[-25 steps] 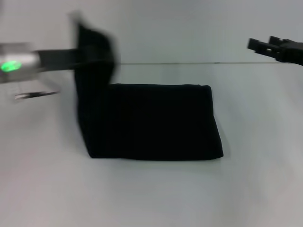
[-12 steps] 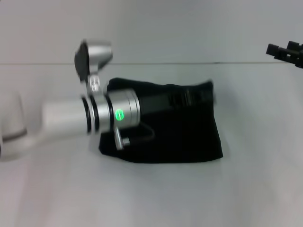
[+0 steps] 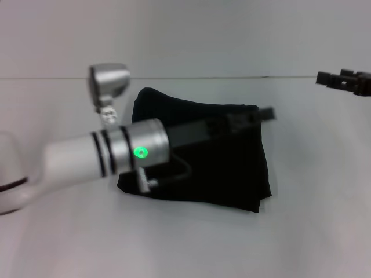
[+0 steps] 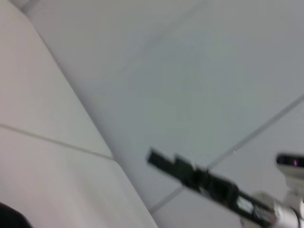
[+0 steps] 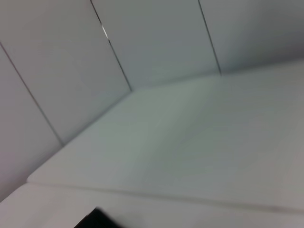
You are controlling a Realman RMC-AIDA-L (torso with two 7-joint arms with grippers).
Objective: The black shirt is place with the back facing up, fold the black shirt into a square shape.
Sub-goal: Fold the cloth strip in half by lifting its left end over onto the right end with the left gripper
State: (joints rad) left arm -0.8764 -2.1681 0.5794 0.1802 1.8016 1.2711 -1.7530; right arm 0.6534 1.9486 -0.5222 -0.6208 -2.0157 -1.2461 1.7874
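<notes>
The black shirt (image 3: 232, 168) lies folded into a rough rectangle in the middle of the white table (image 3: 313, 220) in the head view. One layer is doubled over toward the right, and its far left corner bulges up. My left arm reaches across the shirt from the left. Its gripper (image 3: 264, 114) is at the shirt's far right corner, dark against the dark cloth. My right gripper (image 3: 333, 79) hangs in the air at the far right, well away from the shirt. It also shows in the left wrist view as a dark bar, the right gripper (image 4: 159, 160).
A pale wall with thin seams (image 3: 232, 35) rises behind the table's back edge. The left arm's silver wrist with its green light (image 3: 140, 153) covers the shirt's left part.
My left arm has swung from the left side, where it held the shirt's left edge lifted, across to the right corner. The shirt's left part has come over with it. The right gripper has barely shifted.
</notes>
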